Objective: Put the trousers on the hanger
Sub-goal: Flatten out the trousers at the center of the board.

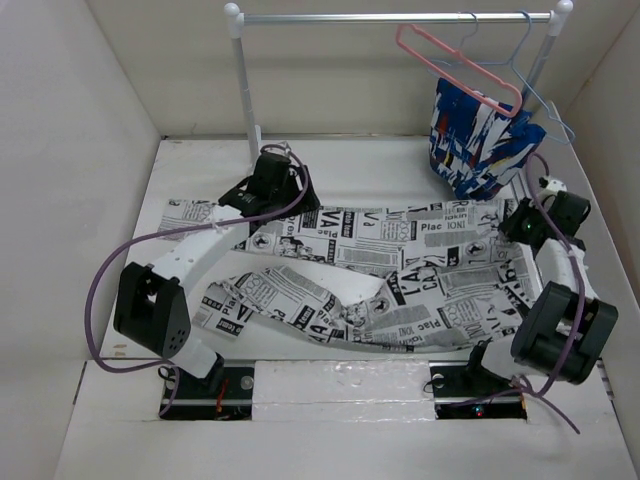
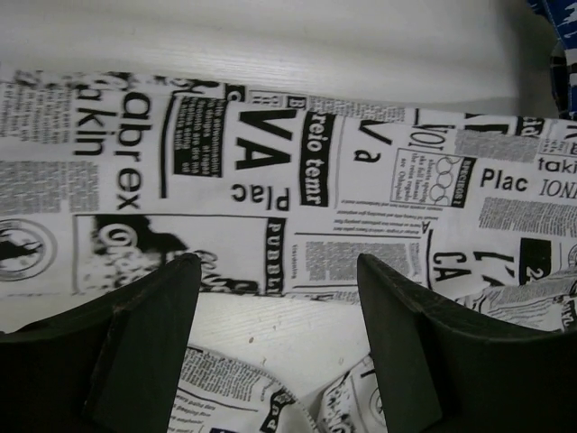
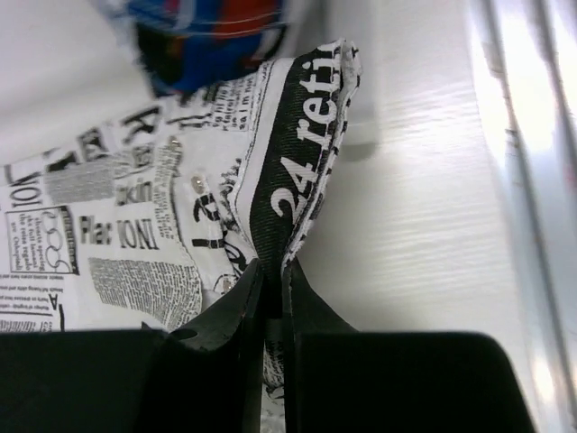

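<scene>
The newspaper-print trousers point(image 1: 390, 265) lie spread across the table, waist to the right, legs running left. My right gripper point(image 3: 273, 266) is shut on the waist edge of the trousers point(image 3: 297, 135), which stands up in a pinched fold between its fingers; the top view shows this gripper point(image 1: 520, 222) at the trousers' right end. My left gripper point(image 2: 275, 262) hovers open over the upper trouser leg point(image 2: 270, 153), bare table between its fingers; from above this gripper point(image 1: 268, 190) is at the back left. The pink hanger point(image 1: 455, 65) hangs tilted on the rail.
A white rail point(image 1: 400, 17) on two posts crosses the back. A pale blue hanger point(image 1: 535, 85) carries a blue, white and red garment point(image 1: 480, 140) at the back right, close behind the right gripper. White walls enclose the table point(image 1: 200, 170).
</scene>
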